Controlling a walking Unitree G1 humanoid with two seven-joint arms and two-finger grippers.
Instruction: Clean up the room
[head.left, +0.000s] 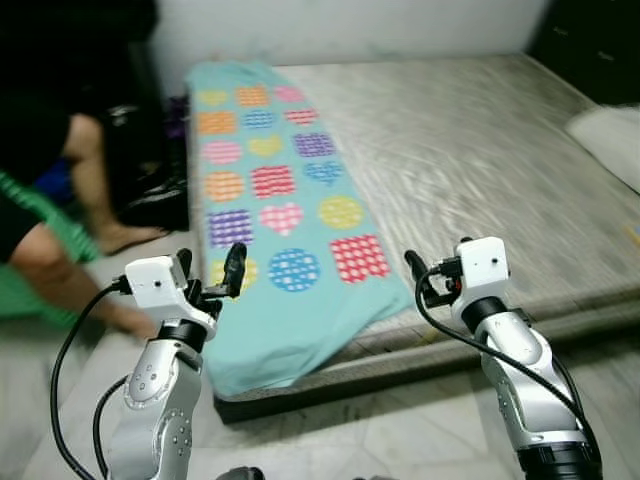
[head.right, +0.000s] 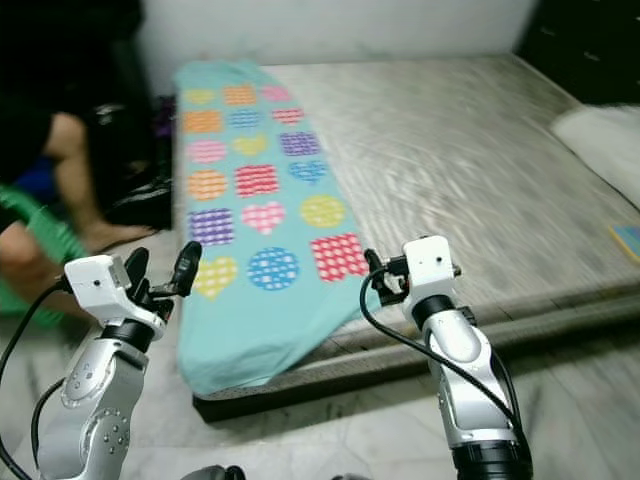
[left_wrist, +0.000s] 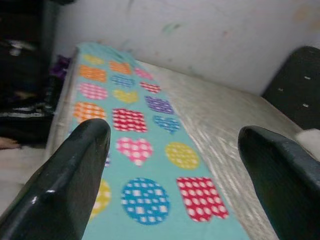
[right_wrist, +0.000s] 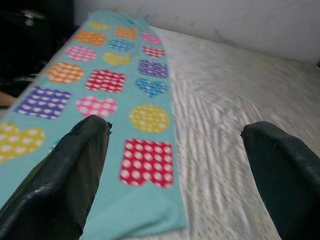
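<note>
A turquoise blanket (head.left: 270, 200) printed with coloured hearts, squares and circles lies along the left side of a bare grey mattress (head.left: 470, 150). Its near end hangs over the mattress's front edge. My left gripper (head.left: 210, 270) is raised in front of the blanket's near left corner, open and empty. The wrist view shows its fingers (left_wrist: 75, 170) wide apart, pointing at the blanket (left_wrist: 145, 150). My right gripper (right_wrist: 175, 130) hovers just off the blanket's near right corner at the mattress edge, open, nothing between its fingers (right_wrist: 75, 175).
A person (head.left: 60, 200) crouches on the floor at the left of the bed, with a bare foot beside dark bags (head.left: 150, 170). A white pillow (head.left: 610, 140) lies at the mattress's right edge. Dark furniture (head.left: 595, 45) stands at the far right. Pale tiled floor (head.left: 400, 430) lies between me and the bed.
</note>
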